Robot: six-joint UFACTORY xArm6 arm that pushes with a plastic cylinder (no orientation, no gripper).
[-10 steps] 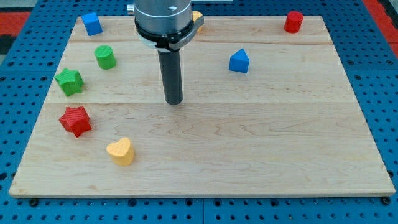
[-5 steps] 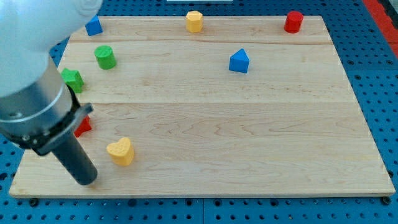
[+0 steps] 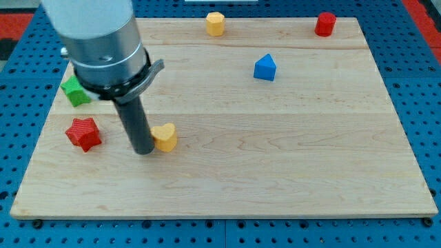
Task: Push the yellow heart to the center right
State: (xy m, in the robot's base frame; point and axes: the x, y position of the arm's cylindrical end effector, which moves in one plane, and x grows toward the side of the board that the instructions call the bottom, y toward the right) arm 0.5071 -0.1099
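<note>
Pressed against the yellow heart point(image 3: 165, 136) from the view's left was my tip point(image 3: 143, 151) — bare wooden board point(image 3: 289, 151) stretched rightward to its edge.

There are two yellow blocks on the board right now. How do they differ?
The yellow heart lies in the view's lower left part, right against my tip on its right side; the yellow block at the view's top edge stands alone, far from my tip. The first has a lobed heart outline; the second looks faceted, roughly hexagonal. Both are the same yellow and of similar size.
</note>
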